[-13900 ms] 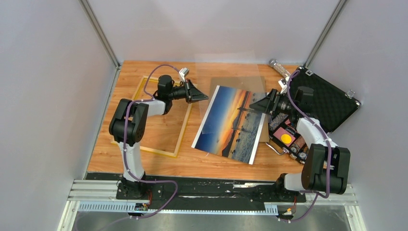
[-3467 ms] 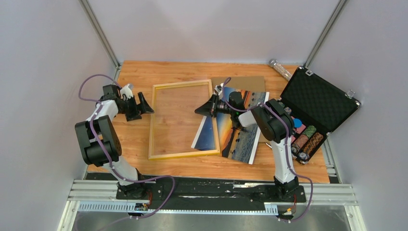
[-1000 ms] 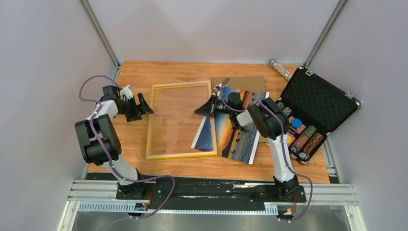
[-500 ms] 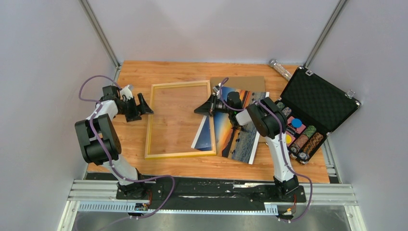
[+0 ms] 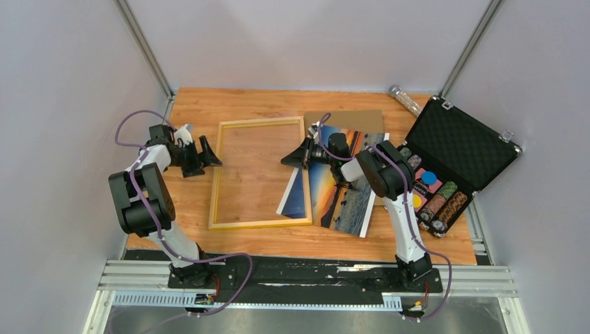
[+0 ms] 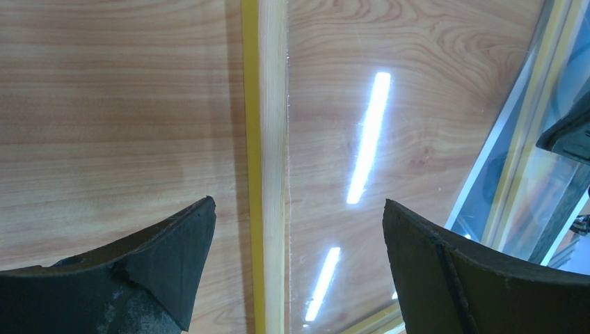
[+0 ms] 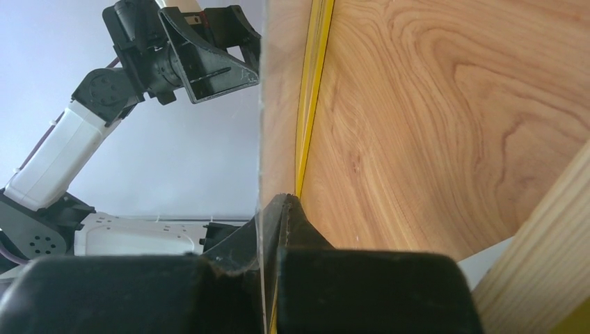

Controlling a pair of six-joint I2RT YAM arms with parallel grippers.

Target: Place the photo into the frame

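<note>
- I watched the frame creep leftward across the bench over the last 3.5 s. Its near left corner travelled furthest, and the photo stayed where it lay.
- The right gripper was clamped tight on the clear pane. The right wrist view showed the clear pane pinched between its jaws.
- The left gripper hung wide open just beside the left rail, holding nothing. That rail ran between its fingers in the left wrist view.
- The frame's right rail lay over the photo's left strip. The rest of the print sat outside, between the frame and the black case, so I judged it not yet framed.
- I could read no brand, label or writing anywhere.
</note>
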